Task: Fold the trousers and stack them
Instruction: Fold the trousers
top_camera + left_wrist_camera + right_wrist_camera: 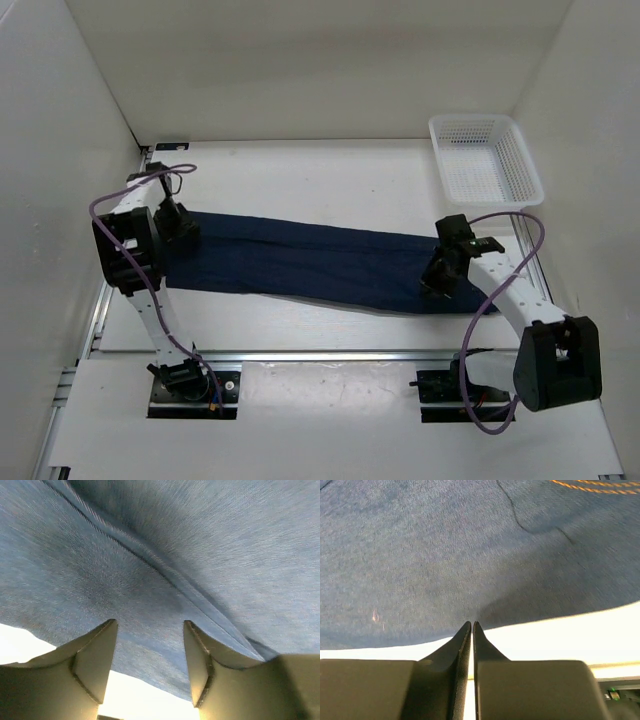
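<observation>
White walls close in a white table (330, 175), and across its middle the trousers (320, 265) lie stretched out as one long dark navy band, running from the left side toward the near right. The left arm (140, 270) rises from its base at the near edge and bends over the left end of the denim; the right arm (515, 290) curves in from the right to the other end. A white mesh basket (485, 155) sits at the far right corner, apart from the trousers. The left gripper (150, 625) hangs just over the cloth with its fingers (95, 655) spread wide, nothing between them, and a raised seam (150, 560) runs diagonally across the fabric in front of it. The right gripper (471, 624) has its fingers pressed together, their tips at the near edge of the denim; I cannot tell whether any cloth is caught between them. Orange stitching (595, 486) shows at the top right of the right wrist view.
</observation>
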`<act>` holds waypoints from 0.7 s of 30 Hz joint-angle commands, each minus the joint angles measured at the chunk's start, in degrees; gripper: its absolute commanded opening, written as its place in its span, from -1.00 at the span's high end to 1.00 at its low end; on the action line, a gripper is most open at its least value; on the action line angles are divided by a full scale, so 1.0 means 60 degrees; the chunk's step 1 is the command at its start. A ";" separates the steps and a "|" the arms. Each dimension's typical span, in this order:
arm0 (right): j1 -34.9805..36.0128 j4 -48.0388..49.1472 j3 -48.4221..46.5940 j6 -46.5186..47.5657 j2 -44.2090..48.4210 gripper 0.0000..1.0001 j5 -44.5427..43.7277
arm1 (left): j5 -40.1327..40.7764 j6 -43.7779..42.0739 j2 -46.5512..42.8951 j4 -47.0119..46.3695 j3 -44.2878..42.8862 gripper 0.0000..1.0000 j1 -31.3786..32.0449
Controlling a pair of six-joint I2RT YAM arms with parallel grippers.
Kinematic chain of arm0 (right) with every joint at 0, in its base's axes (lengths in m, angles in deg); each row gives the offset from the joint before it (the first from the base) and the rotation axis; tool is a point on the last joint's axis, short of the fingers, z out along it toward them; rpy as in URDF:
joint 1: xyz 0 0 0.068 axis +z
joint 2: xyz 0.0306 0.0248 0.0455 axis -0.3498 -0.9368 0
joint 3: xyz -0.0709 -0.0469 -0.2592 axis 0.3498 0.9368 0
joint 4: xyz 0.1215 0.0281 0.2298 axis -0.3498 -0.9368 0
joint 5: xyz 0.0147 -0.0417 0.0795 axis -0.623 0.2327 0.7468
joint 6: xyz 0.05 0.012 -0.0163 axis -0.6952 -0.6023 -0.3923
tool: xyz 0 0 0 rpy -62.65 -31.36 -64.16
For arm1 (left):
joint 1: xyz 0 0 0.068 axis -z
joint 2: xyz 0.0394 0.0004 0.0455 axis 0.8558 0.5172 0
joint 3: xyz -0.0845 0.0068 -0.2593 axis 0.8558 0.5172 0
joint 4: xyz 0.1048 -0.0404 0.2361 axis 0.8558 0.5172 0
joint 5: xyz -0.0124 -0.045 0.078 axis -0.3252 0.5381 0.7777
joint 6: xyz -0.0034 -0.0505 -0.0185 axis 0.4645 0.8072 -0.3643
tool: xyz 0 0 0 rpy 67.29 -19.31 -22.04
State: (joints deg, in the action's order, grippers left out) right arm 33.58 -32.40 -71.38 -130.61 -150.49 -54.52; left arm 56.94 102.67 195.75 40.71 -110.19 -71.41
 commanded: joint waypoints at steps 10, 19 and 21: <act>0.0072 -0.1237 -0.2508 0.0518 0.0038 0.73 -0.1617 | 0.0529 0.0973 0.0584 0.1232 -0.3243 -0.84 0.0130; 0.0072 -0.0900 -0.2084 0.0518 -0.0051 0.73 -0.1193 | 0.1277 0.5003 -0.0003 0.0981 -0.2461 -0.67 0.0320; 0.0072 -0.0900 -0.1983 0.0518 0.0052 0.73 -0.1280 | 0.1526 0.5252 0.0510 0.1538 -0.2802 -0.67 0.0423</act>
State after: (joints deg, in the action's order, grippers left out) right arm 33.73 -37.88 -84.30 -128.44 -151.54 -61.64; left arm 62.34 127.30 198.28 47.92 -122.92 -70.01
